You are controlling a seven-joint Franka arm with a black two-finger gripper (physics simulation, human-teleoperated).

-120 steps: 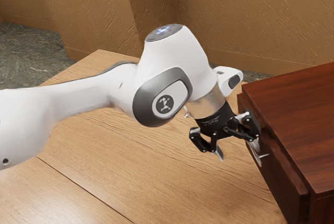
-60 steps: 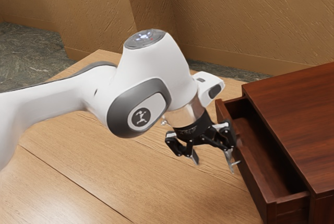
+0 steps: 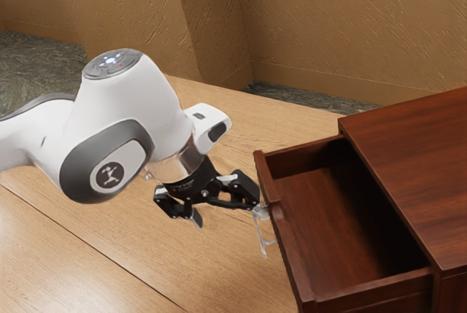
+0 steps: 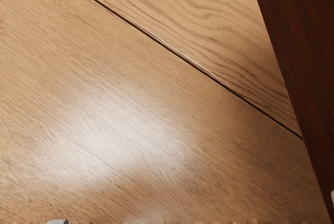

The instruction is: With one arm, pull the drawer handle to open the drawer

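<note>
Drawn well out of the cabinet (image 3: 416,152) now, the drawer (image 3: 280,211) stands far more open than half a second ago, when only a narrow part of its inside showed, and a second ago it was shut flush. The arm (image 3: 109,145) has swung back toward the exterior view's left with it, so the whole pull has gone in one steady sweep across the bench (image 3: 95,269).

The fingers (image 3: 195,217) stand apart, not clamped on anything. The one nearer the drawer sits just beside the silver handle (image 3: 264,238), seemingly touching it, while the other hangs free over the bench on the far side. It looks as though the handle is being dragged by a hook of one finger, not by a pinch, though the exact contact is hard to make out.

The handle juts from the drawer's front panel, toward the arm, and the drawer's bare wooden floor lies exposed almost to its back. From the wrist view, the bench grain runs beneath the hand, with a slab of dark wood (image 4: 302,57), probably the drawer front, close alongside.

Judging by how much of the inside shows, the task is as good as done; any further pull risks the finger slipping off the handle, since nothing grips it.
</note>
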